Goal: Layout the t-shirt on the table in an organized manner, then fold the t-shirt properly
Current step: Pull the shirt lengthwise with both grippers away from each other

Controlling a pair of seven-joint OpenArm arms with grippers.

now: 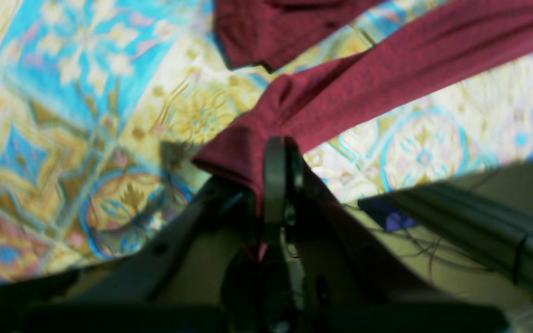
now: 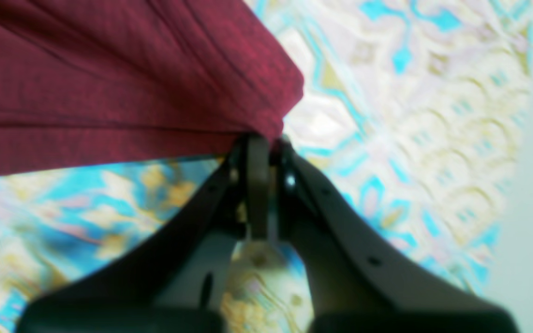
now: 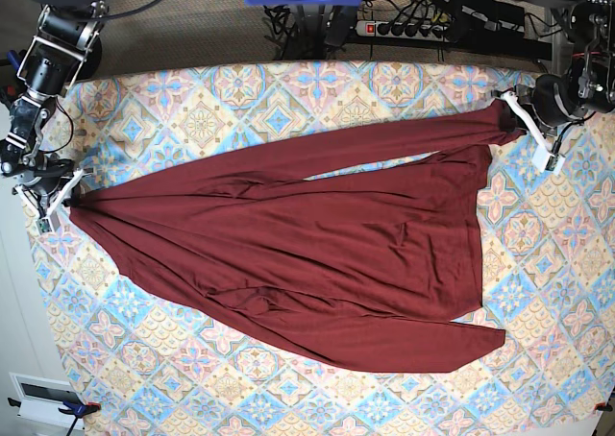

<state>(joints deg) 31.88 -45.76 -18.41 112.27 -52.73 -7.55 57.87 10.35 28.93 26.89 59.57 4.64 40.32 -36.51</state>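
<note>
Both claws pinch the t-shirt (image 3: 317,254); only base view shows its spread.

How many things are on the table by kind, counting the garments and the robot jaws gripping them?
T-shirt: 1, maroon, stretched across the table
Left gripper: 1, shut on the t-shirt
Right gripper: 1, shut on the t-shirt
Total: 3
</note>
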